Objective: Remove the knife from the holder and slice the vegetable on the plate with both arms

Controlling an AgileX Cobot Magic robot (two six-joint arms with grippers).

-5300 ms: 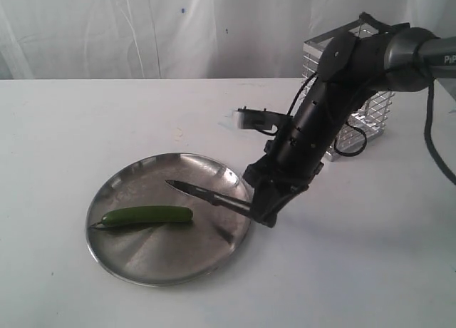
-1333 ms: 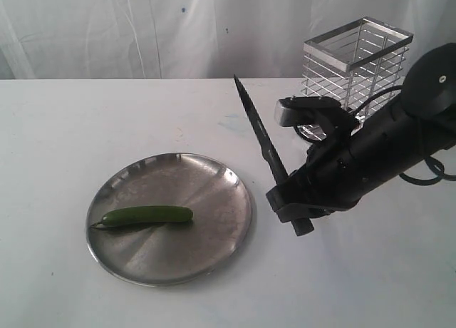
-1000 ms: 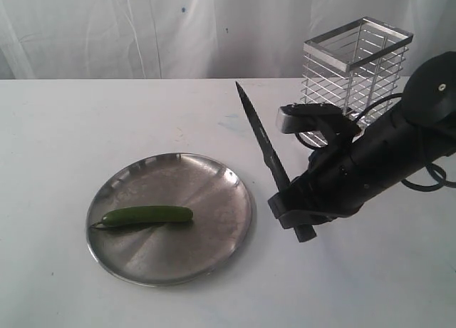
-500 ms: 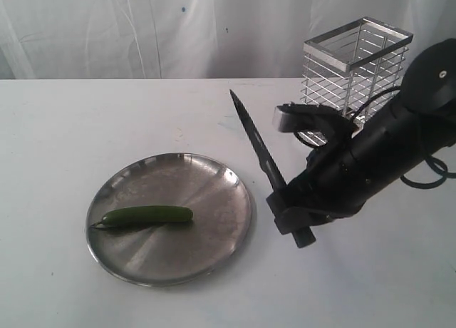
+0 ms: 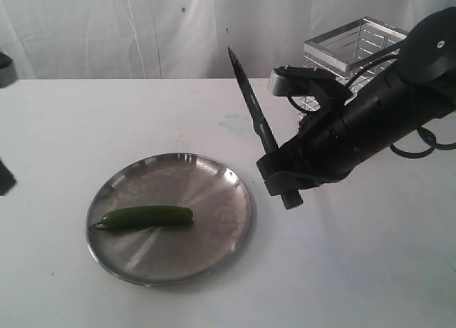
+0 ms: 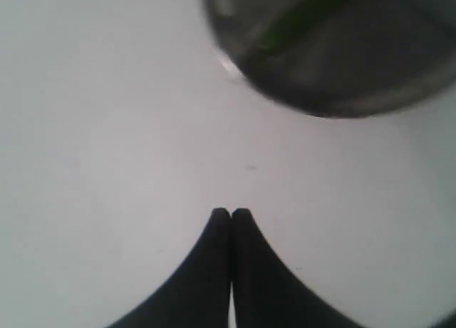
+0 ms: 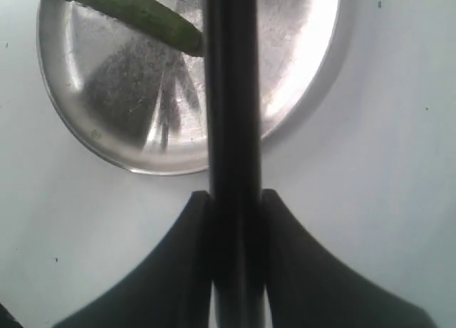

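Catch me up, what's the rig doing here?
The right gripper is shut on the knife, holding it in the air beside the plate, blade tip pointing up. The vegetable lies whole on the plate, uncut. The left gripper is shut and empty, over the table near the plate. The holder stands at the back.

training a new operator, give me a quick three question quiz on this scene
1. Which hand grips the knife: A left hand, B right hand?
2. True or false: the green chilli lies whole on the steel plate.
3. Fill in: the left hand is ____ (open or shut).
Key: 1 B; 2 true; 3 shut.
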